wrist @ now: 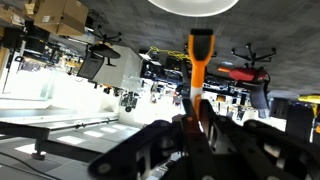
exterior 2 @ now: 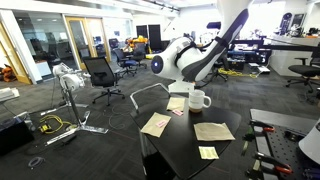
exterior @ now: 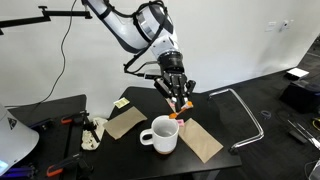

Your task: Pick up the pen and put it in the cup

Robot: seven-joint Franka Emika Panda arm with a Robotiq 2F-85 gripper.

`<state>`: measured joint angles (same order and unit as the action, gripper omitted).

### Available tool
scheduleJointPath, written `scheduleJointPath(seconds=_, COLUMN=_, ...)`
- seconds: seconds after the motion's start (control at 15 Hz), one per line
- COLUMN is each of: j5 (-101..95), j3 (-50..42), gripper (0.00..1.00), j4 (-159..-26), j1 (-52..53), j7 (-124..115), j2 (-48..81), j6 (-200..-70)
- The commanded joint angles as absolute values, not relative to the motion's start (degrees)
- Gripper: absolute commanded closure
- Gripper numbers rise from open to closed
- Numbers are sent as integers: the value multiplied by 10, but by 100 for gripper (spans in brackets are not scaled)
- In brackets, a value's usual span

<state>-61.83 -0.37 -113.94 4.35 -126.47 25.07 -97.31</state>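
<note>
My gripper (exterior: 178,97) is shut on the orange pen and holds it at a slant, just above and slightly behind the white mug (exterior: 163,135) on the black table. In the wrist view the pen (wrist: 200,55) sticks out between the closed fingers (wrist: 198,125) toward the mug's white rim (wrist: 195,5) at the top edge. In an exterior view the mug (exterior 2: 198,99) stands under the arm, and the pen and fingers are hard to make out there.
Brown paper sheets (exterior: 125,122) (exterior: 200,143) lie on either side of the mug; they also show in an exterior view (exterior 2: 156,123) (exterior 2: 213,131). A yellow note (exterior: 121,103) lies behind. A metal tube frame (exterior: 250,112) stands at the table's edge. Office chairs (exterior 2: 100,72) stand beyond.
</note>
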Motion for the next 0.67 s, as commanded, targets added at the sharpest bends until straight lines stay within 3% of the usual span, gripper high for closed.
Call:
scheduleJointPath(seconds=0.0, j5=-632, j3=-3, gripper=97, j4=-1147, j1=48, j7=-1295, j2=253, j6=-971)
scheduleJointPath(seconds=0.6, j5=-623, j3=2, gripper=97, j4=-1160, j1=57, j7=-1291, j2=248, j6=-955)
